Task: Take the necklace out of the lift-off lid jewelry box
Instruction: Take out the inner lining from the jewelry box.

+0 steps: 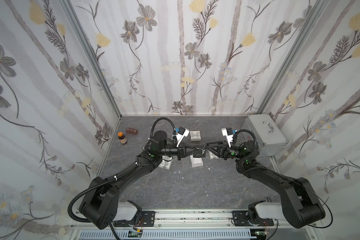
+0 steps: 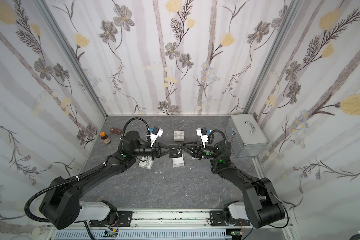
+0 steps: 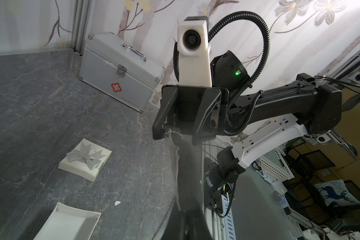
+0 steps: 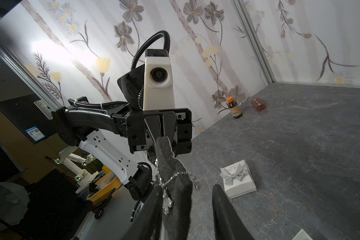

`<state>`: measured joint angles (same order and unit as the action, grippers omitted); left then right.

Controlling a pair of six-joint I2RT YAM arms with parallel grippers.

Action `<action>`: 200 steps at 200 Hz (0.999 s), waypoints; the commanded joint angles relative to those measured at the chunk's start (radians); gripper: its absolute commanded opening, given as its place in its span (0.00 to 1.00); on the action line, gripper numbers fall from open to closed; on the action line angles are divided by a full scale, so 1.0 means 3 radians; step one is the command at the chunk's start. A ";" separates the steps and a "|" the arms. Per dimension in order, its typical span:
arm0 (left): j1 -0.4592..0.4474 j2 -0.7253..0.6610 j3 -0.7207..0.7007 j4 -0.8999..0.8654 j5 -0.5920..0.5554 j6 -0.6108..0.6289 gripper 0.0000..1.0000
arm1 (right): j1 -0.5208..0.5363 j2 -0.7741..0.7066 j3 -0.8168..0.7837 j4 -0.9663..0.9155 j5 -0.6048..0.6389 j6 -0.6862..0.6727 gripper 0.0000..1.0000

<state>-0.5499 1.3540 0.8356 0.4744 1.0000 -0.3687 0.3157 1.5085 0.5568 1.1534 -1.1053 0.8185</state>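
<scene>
From above, the two black arms crowd the middle so tightly that the necklace (image 1: 202, 150) is only a thin glint between them. The white box (image 1: 196, 163) on the table (image 1: 185, 187) right under them is half covered. Up close it reads better: the left hand (image 4: 162, 135) is pinched shut on a strip of dark grey foam insert (image 4: 176, 166), held up off the table. The silver chain lies draped across that foam, its pendant hanging down the face. The right hand (image 3: 181, 135) has its jaws apart on either side of the foam's free end; whether a finger touches the chain I can't tell. An open white box (image 3: 67, 222) is cut off by the frame edge. The table is grey and marbled, with a bow-topped white box (image 1: 195, 136) behind the hands. An aluminium case (image 1: 262, 133) sits in the far right corner, an orange-capped bottle (image 1: 122, 138) and a small brown box (image 1: 132, 130) at far left. Floral wallpaper (image 1: 175, 52) covers three sides.
</scene>
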 commanded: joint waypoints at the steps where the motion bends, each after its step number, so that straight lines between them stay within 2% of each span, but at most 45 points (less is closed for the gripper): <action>1: 0.0007 -0.0019 -0.0008 0.0111 0.0072 0.0068 0.00 | 0.0002 0.0081 -0.0021 0.0694 -0.0135 0.0420 0.39; 58: 0.0006 0.0006 0.0004 0.0187 0.0123 0.0059 0.00 | 0.0010 0.0060 -0.0013 0.0501 -0.0135 0.0307 0.35; 120: 0.0005 0.0037 -0.0017 0.0421 0.0244 -0.0080 0.00 | 0.0070 -0.0132 0.0134 -0.0624 -0.0005 -0.0416 0.33; 200: 0.0007 0.0118 -0.0025 0.0647 0.0343 -0.0222 0.00 | 0.0078 -0.0206 0.0115 -0.0682 -0.0040 -0.0463 0.29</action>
<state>-0.5499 1.3773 0.8272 0.6102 1.0801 -0.4198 0.3367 1.4586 0.5903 0.9394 -1.1164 0.6941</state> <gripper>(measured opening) 0.051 0.288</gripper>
